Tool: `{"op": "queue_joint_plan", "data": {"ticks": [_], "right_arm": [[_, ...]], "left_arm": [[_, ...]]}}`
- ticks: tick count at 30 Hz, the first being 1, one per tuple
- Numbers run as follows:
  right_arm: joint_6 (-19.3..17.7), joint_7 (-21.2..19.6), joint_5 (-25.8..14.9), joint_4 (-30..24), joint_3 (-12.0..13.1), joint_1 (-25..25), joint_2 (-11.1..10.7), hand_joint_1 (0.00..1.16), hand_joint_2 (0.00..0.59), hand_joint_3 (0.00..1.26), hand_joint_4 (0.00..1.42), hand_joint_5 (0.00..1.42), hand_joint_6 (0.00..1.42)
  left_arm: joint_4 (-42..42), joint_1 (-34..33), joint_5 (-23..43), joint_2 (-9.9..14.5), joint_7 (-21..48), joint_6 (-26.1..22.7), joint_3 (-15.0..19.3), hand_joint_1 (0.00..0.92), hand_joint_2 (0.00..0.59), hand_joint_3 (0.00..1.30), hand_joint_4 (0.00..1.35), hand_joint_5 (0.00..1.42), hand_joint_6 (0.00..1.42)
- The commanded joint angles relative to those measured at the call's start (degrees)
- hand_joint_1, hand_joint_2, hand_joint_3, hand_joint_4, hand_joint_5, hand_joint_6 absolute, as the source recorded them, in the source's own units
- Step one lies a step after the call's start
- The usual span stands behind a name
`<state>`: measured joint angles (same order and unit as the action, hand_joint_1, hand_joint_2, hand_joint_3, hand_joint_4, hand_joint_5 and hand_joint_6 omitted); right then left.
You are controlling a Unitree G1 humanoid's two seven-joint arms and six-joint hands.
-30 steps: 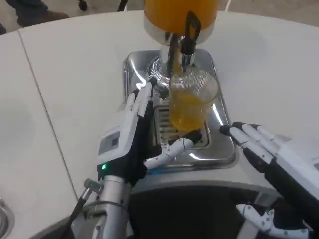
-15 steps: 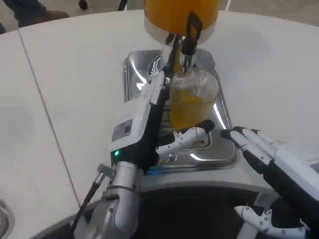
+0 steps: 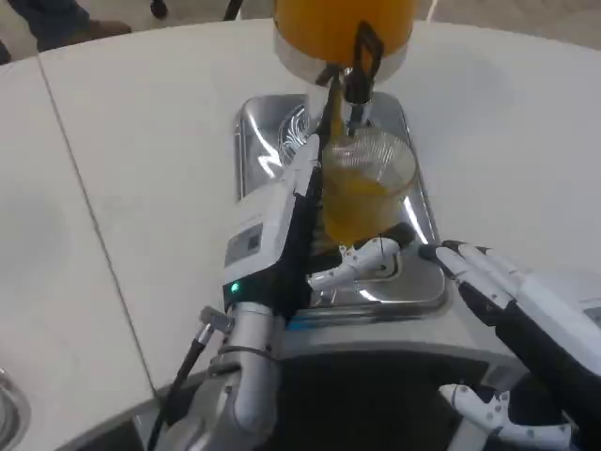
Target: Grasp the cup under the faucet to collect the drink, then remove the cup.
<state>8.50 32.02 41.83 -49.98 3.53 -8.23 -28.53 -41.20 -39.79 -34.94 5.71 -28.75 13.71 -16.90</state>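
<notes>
A clear ribbed cup [image 3: 364,191], about half full of orange drink, stands on the steel drip tray [image 3: 261,132] under the black faucet [image 3: 358,66] of the orange juice dispenser [image 3: 343,23]. My left hand [image 3: 282,235] lies against the cup's left side, its fingers stretched up along the cup wall and its thumb [image 3: 362,260] reaching across in front of the cup's base. The fingers look spread rather than closed around the cup. My right hand [image 3: 502,287] hovers above the table just right of the tray, fingers apart, holding nothing.
The white table [image 3: 141,141] stretches to the left and right of the tray, with a seam running diagonally on the left. The table's front edge lies just below the tray, near my forearms.
My left hand has moved forward and to the right, from beside the tray grille up against the cup's left side, with the thumb now in front of the cup. My right hand has barely moved.
</notes>
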Motion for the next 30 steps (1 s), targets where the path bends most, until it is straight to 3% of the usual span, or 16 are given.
{"op": "queue_joint_plan", "data": {"ticks": [1, 17, 30], "right_arm": [[0.63, 0.66, 0.6, 0.41, -0.84, 0.11, 0.23, 0.46, 0.484, 0.03, 0.0, 0.01, 0.11], [4.06, 1.44, -0.66, 3.47, -1.74, 4.29, 0.09, 0.45, 0.472, 0.03, 0.0, 0.01, 0.13], [5.77, 1.97, -1.52, 5.08, -3.57, 6.66, 0.09, 0.44, 0.474, 0.03, 0.0, 0.02, 0.13]], "left_arm": [[-2.8, -2.44, 1.05, -1.18, -0.64, 0.98, -0.28, 0.215, 0.058, 0.0, 0.0, 0.11, 0.13], [-6.11, -4.58, 0.9, -2.87, -2.42, 0.99, -2.0, 0.243, 0.058, 0.0, 0.0, 0.18, 0.2], [-3.94, -3.91, -0.61, -2.32, -5.98, -1.59, -2.96, 0.246, 0.058, 0.0, 0.0, 0.21, 0.22]]}}
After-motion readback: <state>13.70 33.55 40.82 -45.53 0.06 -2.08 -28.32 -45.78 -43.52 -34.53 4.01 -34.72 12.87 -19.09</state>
